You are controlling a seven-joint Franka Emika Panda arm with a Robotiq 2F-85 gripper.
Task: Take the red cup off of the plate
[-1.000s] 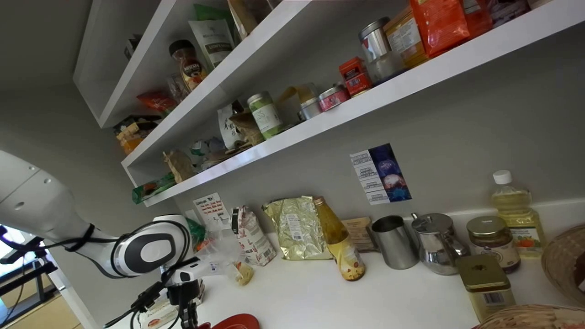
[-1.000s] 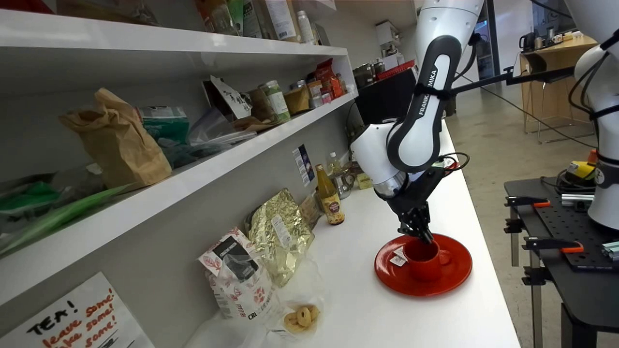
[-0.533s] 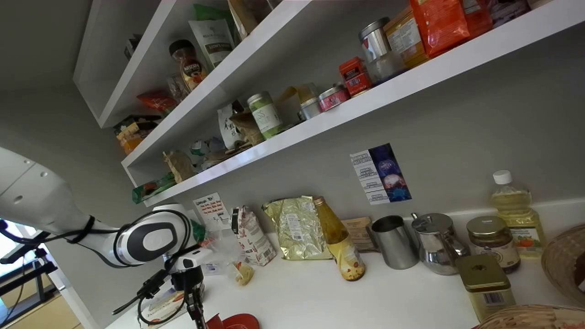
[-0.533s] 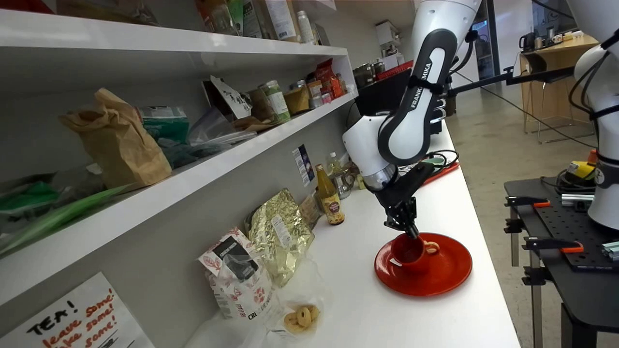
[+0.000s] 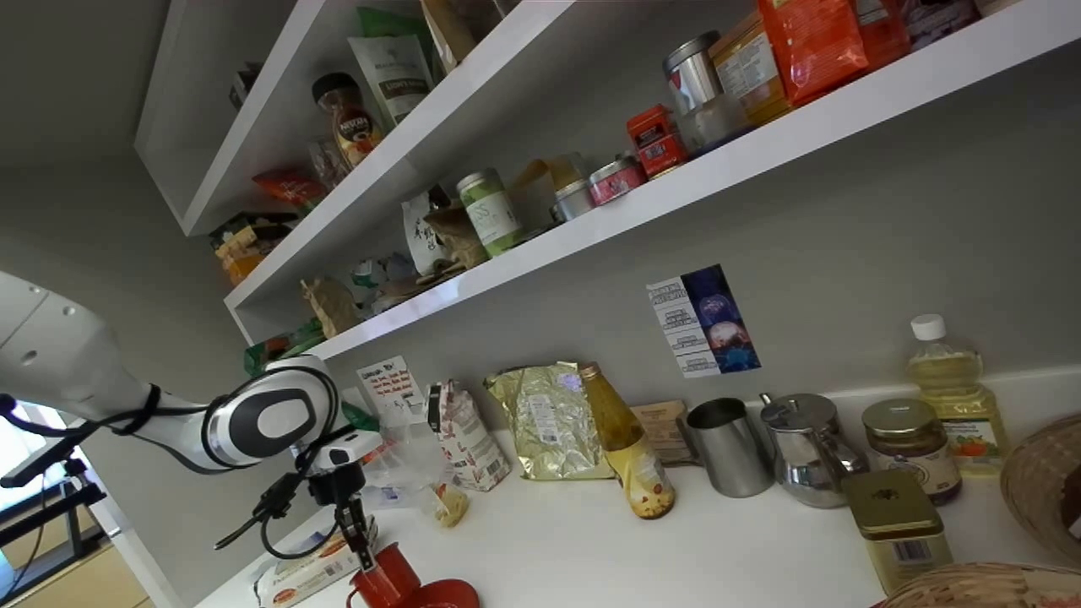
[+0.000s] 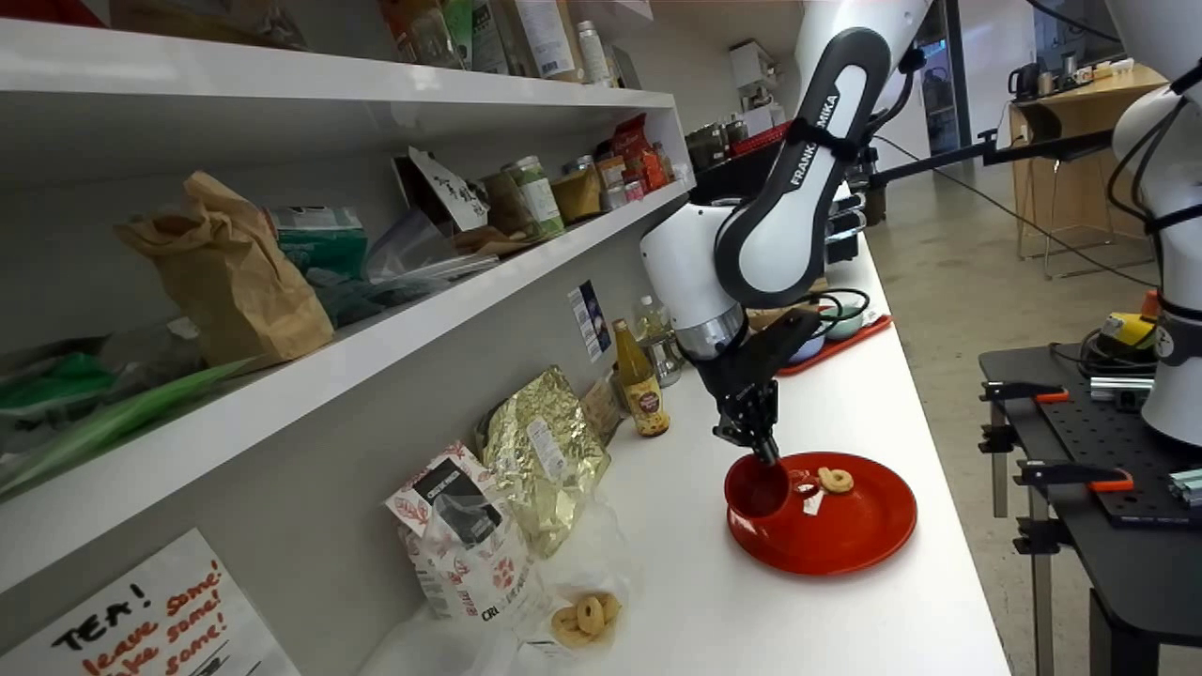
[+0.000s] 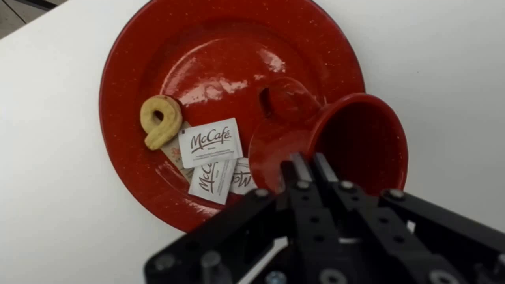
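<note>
Red cup [image 7: 357, 138] is held tilted over the edge of the plate [image 7: 221, 51], its mouth turned away from the plate's middle; whether its base touches, I cannot tell. The gripper [image 7: 308, 156] stands narrow, pinching the cup's wall at its rim, one finger inside and one outside. Only the wrist view shows that pinch plainly, and the brown lettering on the white paper sachets [image 7: 211, 142], which overlap just beside a tan biscuit [image 7: 170, 120] curled into a loop. There the plate also shows its fine speckling, dark edge and glossy glaze. In an exterior view the plate's outline lies nearly complete on the smooth white counter [image 6: 714, 610], with a black side table [image 6: 1117, 591] well apart from it. In an exterior view only a slice of plate enters at the bottom, while a woven basket [image 5: 984, 587] and a cylindrical steel jug [image 5: 730, 447] stand well off. Crinkled and shiny, the foil bag [image 6: 545, 455] appears in both exterior views.
</note>
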